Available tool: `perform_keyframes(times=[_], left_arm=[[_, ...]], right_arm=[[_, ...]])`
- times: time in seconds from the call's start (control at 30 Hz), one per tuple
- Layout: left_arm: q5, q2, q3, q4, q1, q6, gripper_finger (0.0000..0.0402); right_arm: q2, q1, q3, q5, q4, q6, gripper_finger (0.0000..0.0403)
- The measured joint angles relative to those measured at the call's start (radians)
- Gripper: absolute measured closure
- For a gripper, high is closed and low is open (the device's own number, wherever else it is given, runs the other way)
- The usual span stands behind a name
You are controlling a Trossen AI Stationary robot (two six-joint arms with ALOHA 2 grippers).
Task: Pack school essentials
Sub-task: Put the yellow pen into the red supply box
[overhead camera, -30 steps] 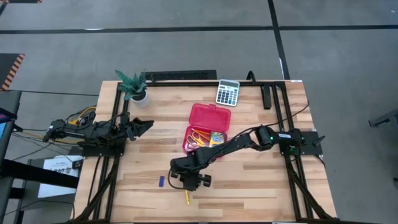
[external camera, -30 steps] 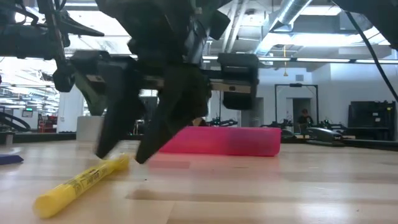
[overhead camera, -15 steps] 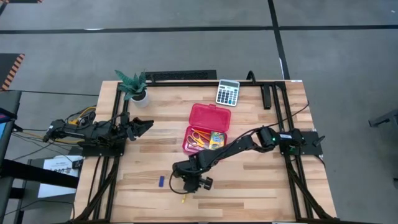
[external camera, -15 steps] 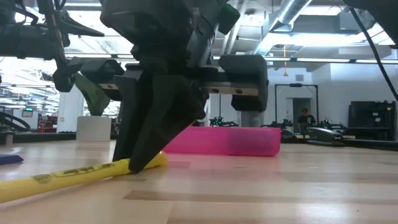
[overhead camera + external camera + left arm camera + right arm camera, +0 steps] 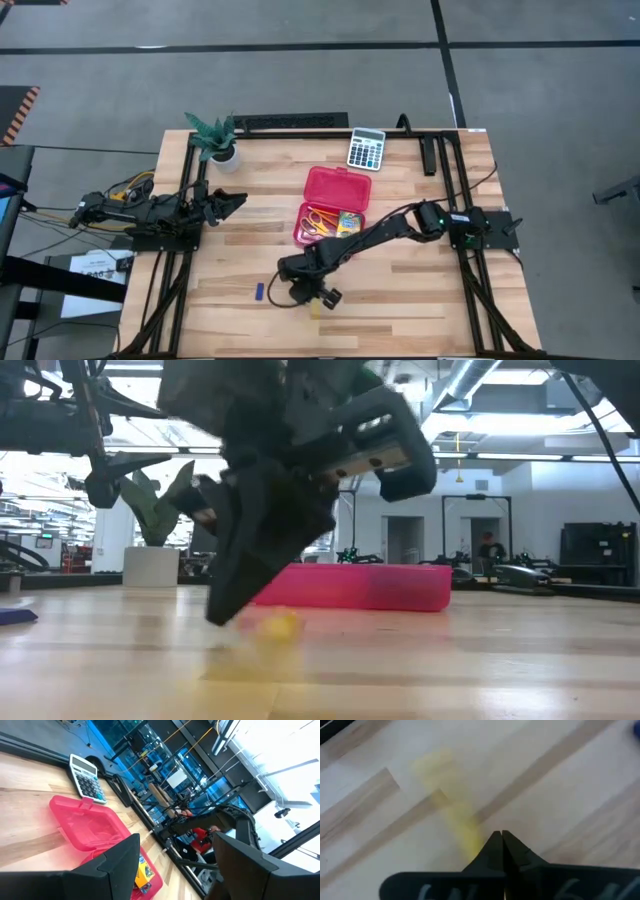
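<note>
Right gripper [image 5: 308,296]: low over the table [image 5: 430,300] toward its front edge, a little left of middle; the right wrist view shows the two fingertips [image 5: 501,845] pressed together, with nothing between them.
Yellow stick [image 5: 314,306]: blurred, on the wood just beside the right gripper's tip, toward the front edge; whether they touch cannot be told.
Blue piece [image 5: 259,291]: flat on the table, near the front edge, to the left of the right gripper and apart from it.
Red case [image 5: 337,187]: open at mid-table, lid toward the back edge.
Scissors [image 5: 318,221]: inside the case's front half, left part.
Crayon box [image 5: 347,221]: inside the same half, just beside the scissors.
Calculator [image 5: 366,148]: by the back edge.
Potted plant [image 5: 215,137]: back-left corner.
Left gripper [image 5: 232,201]: waiting at the left edge, fingers apart.
</note>
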Motion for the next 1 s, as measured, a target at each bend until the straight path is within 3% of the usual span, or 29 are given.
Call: perform_keyframes(times=[0.23, 0.37, 0.47, 0.63, 0.73, 0.87, 1.0], left_arm=[[0.000, 0.000, 0.000, 0.000, 0.000, 0.000, 0.0164], [0.005, 0.000, 0.000, 0.000, 0.000, -0.010, 0.0164], [0.011, 0.000, 0.000, 0.000, 0.000, -0.018, 0.0164], [0.020, 0.000, 0.000, -0.001, 0.000, -0.017, 0.0164], [0.020, 0.000, 0.000, -0.001, 0.000, -0.017, 0.0164], [0.020, 0.000, 0.000, -0.002, 0.000, -0.017, 0.0164], [0.019, 0.000, 0.000, -0.002, 0.000, -0.017, 0.0164]], right_arm=[[-0.018, -0.024, 0.002, -0.065, -0.002, 0.063, 0.0399], [-0.020, -0.021, 0.003, -0.099, -0.042, 0.257, 0.0389], [-0.051, -0.026, 0.001, -0.129, -0.162, 0.431, 0.0357], [-0.156, -0.004, 0.002, -0.148, -0.255, 0.477, 0.0294], [-0.235, 0.013, 0.004, -0.062, -0.285, 0.555, 0.0270], [-0.282, 0.036, -0.017, 0.189, -0.358, 0.774, 0.0250], [-0.284, 0.102, -0.053, 0.227, -0.287, 0.898, 0.0219]])
